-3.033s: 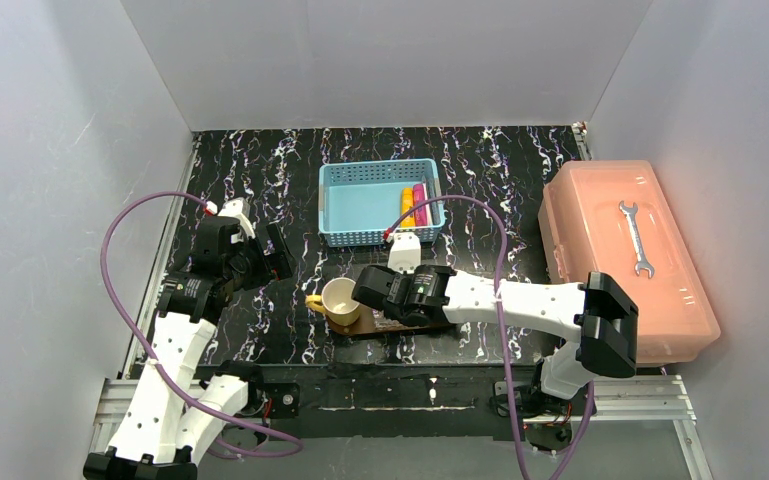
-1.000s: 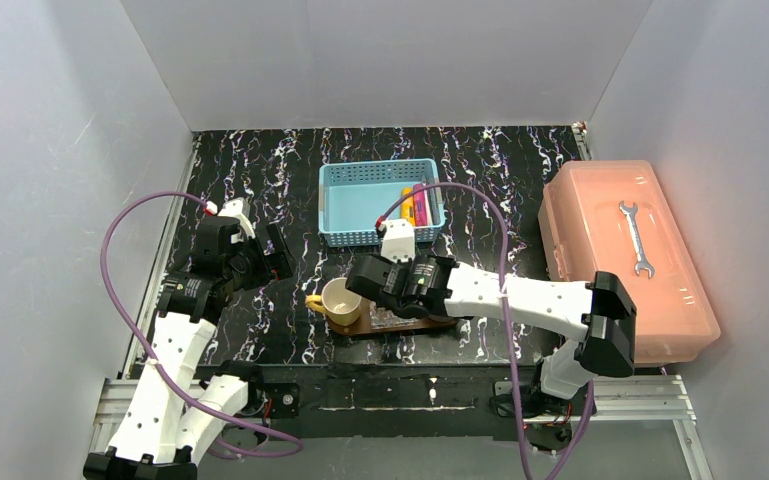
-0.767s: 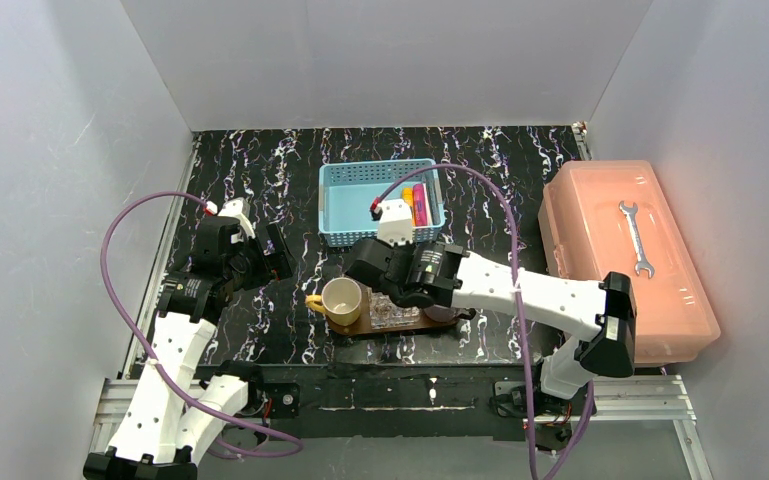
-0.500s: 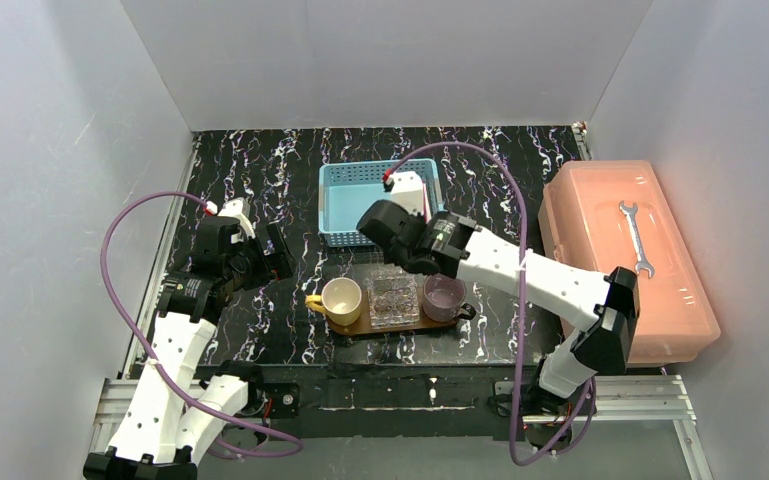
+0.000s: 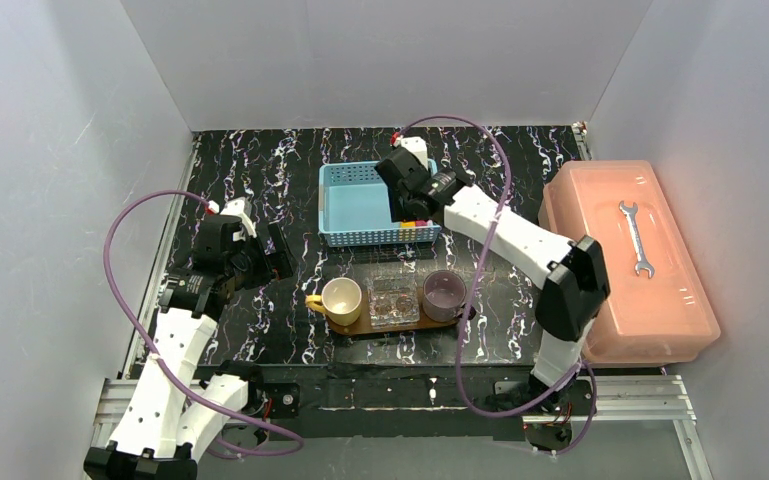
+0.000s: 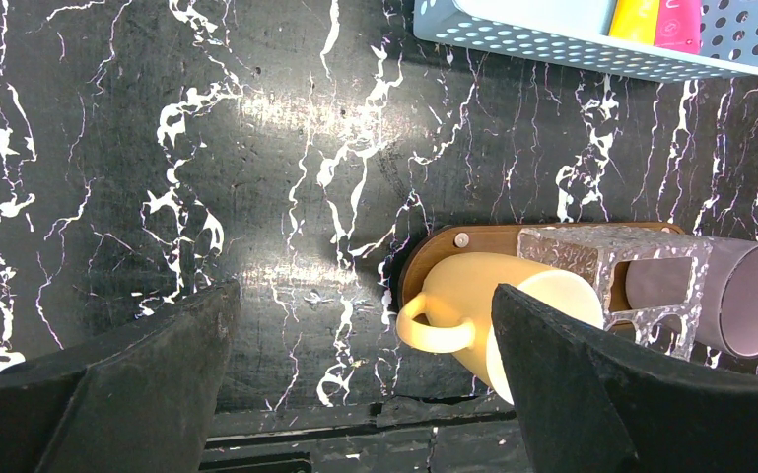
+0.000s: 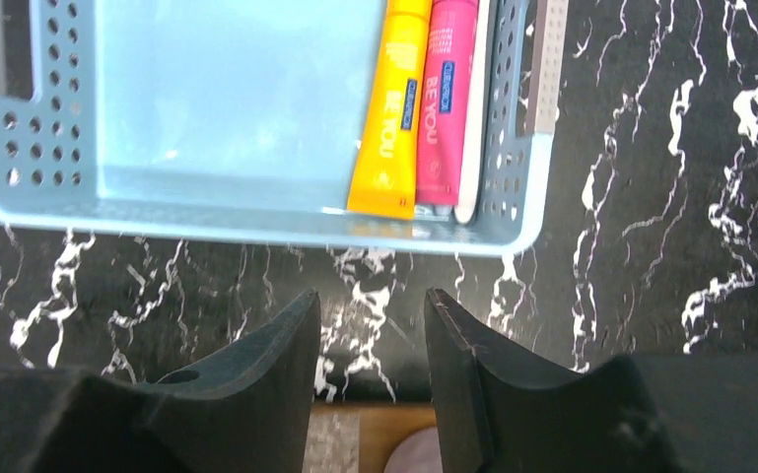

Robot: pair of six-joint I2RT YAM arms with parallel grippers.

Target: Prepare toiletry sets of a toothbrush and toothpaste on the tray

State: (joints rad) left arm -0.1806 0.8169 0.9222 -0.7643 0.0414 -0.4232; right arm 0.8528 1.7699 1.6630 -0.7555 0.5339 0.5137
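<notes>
The dark-brown tray (image 5: 355, 325) lies near the front edge and carries a yellow cup (image 5: 342, 300), a clear glass holder (image 5: 393, 297) and a purple cup (image 5: 444, 294). Behind it, the light-blue basket (image 7: 207, 197) holds the yellow toothpaste (image 7: 391, 118), the pink toothpaste (image 7: 444, 108) and a pale toothbrush (image 7: 473, 118) along its right wall. My right gripper (image 7: 370, 301) hovers open over the basket's near right corner, with nothing between its fingers. My left gripper (image 6: 365, 296) hangs wide open left of the tray, empty, with the yellow cup (image 6: 493, 315) beside its right finger.
A big salmon-pink box (image 5: 600, 290) with a wrench (image 5: 636, 237) on its lid fills the right side. White walls close in the dark marbled table (image 5: 250, 190) on three sides. The right arm's purple cable (image 5: 480, 140) arches above the basket.
My right arm has lifted off the tray and swung back over the basket, uncovering the glass holder and purple cup. Its jaws have widened a lot. The left arm has barely moved.
</notes>
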